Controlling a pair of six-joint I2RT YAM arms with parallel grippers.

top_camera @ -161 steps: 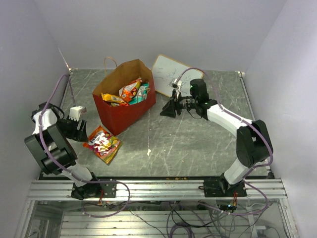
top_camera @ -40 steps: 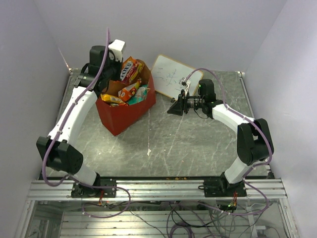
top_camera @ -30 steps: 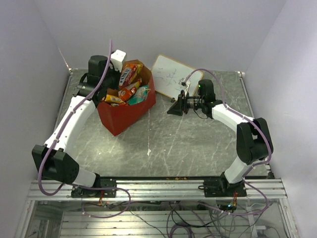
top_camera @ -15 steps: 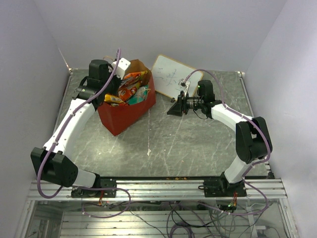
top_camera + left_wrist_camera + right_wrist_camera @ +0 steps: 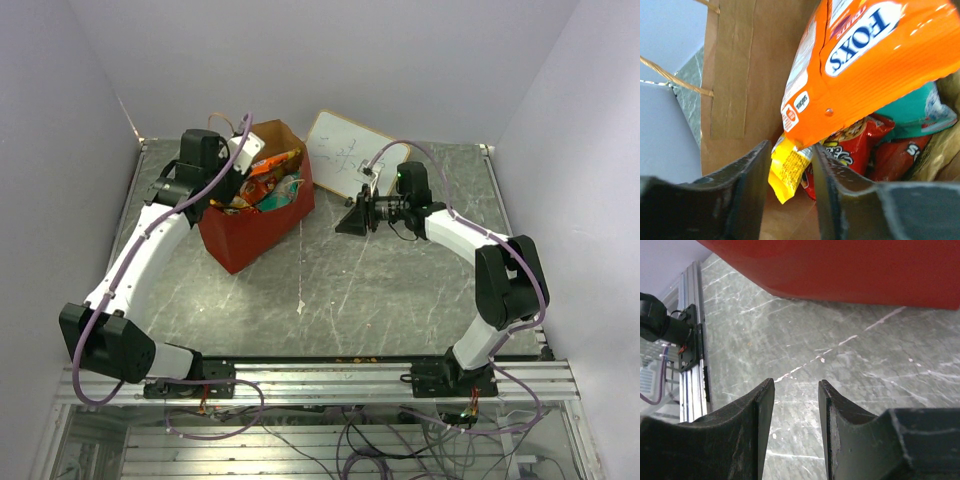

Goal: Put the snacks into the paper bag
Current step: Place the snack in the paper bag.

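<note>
The red paper bag (image 5: pixel 248 236) stands at the back left of the table, its brown inside (image 5: pixel 755 60) full of snacks (image 5: pixel 266 181). My left gripper (image 5: pixel 243 160) hangs over the bag's mouth, open. In the left wrist view an orange FOXS packet (image 5: pixel 865 55) lies just past the fingertips, on top of a yellow packet (image 5: pixel 787 167), red packets (image 5: pixel 860 145) and a teal one (image 5: pixel 910 107). No finger of the left gripper (image 5: pixel 790 150) presses on the orange packet. My right gripper (image 5: pixel 345 222) is low beside the bag's right side (image 5: pixel 850 270), open and empty.
A white writing board (image 5: pixel 345 155) leans behind the right gripper. The bag's thin loop handle (image 5: pixel 675 75) sticks out on the left. The grey marble table (image 5: pixel 865 365) ends at an aluminium rail (image 5: pixel 690 340) near the arm bases.
My left gripper came up to the bag's mouth with the orange packet and its jaws spread apart; the packet now rests on the other snacks. The right arm stayed put.
</note>
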